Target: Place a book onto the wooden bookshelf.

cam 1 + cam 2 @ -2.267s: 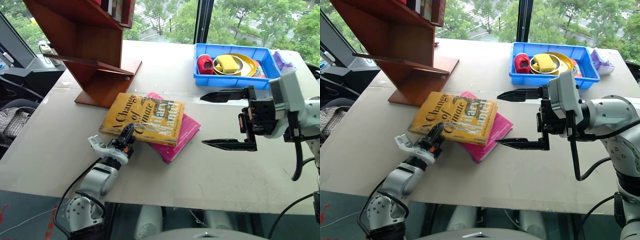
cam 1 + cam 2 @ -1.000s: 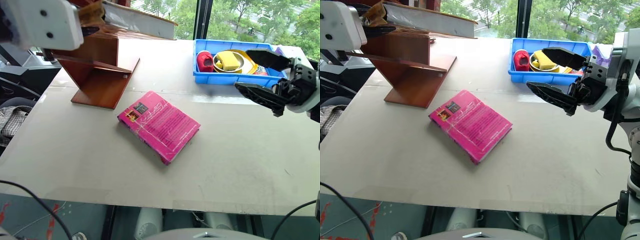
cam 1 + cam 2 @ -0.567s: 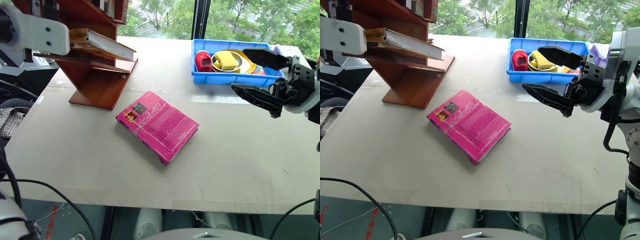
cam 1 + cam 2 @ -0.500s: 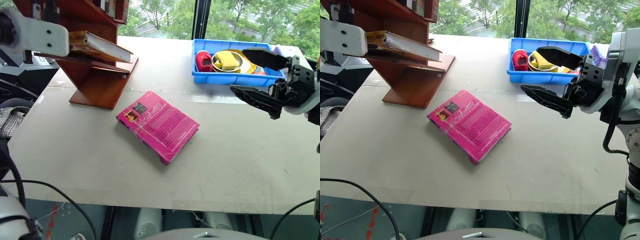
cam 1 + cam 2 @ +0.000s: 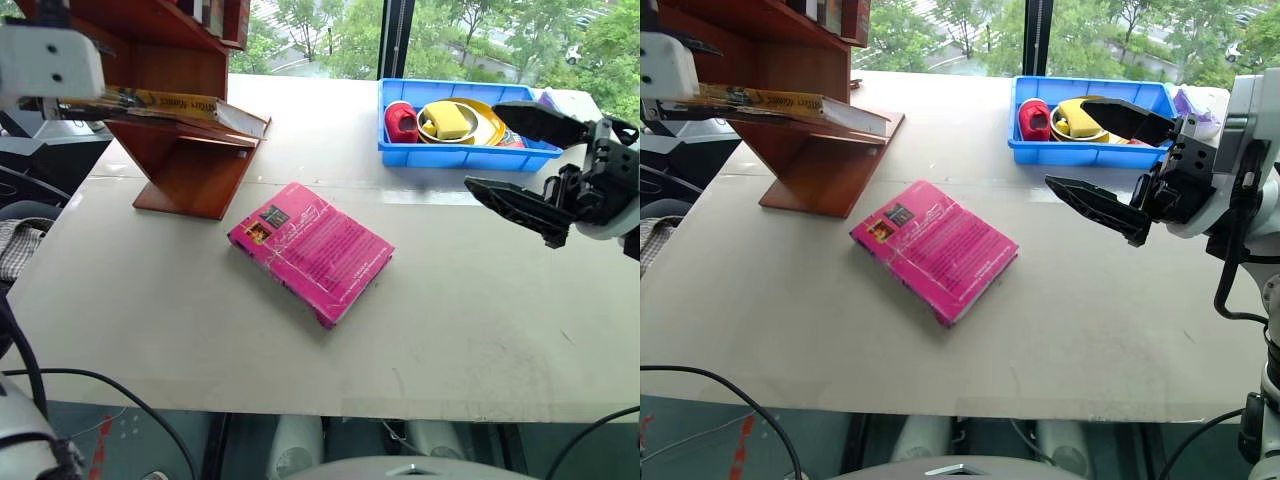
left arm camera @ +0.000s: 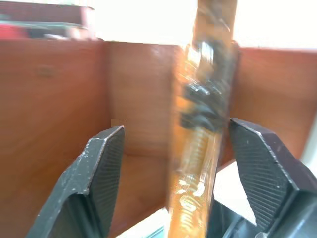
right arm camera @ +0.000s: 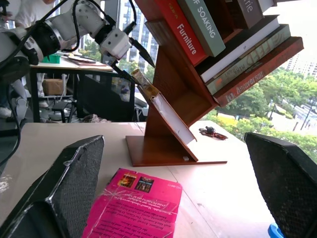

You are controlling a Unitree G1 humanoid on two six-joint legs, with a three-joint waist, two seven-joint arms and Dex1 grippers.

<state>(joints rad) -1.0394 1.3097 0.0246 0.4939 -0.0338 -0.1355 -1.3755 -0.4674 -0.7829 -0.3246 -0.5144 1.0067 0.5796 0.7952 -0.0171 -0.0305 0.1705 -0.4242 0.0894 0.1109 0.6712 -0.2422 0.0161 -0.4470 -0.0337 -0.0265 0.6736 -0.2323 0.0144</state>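
The yellow-orange book (image 5: 170, 101) lies on a slanted board of the reddish-brown wooden bookshelf (image 5: 195, 170) at the table's far left, its spine end sticking out past the board's left side. My left gripper (image 6: 174, 126) is at that end, open, with one black finger on each side of the book (image 6: 203, 99) and a clear gap on one side. The right wrist view shows the same book (image 7: 168, 114) leaning on the shelf. Over the right of the table hovers my right gripper (image 5: 485, 147), open and holding nothing.
A bright pink paperback (image 5: 312, 250) lies flat mid-table in front of the shelf. A blue tray (image 5: 465, 155) with a yellow plate, a sponge and a red item stands at the back right. Several books (image 7: 198, 25) fill the upper shelves.
The book has been carried from the pink paperback up onto the slanted board. My left gripper has opened around its end. The right gripper has moved a little.
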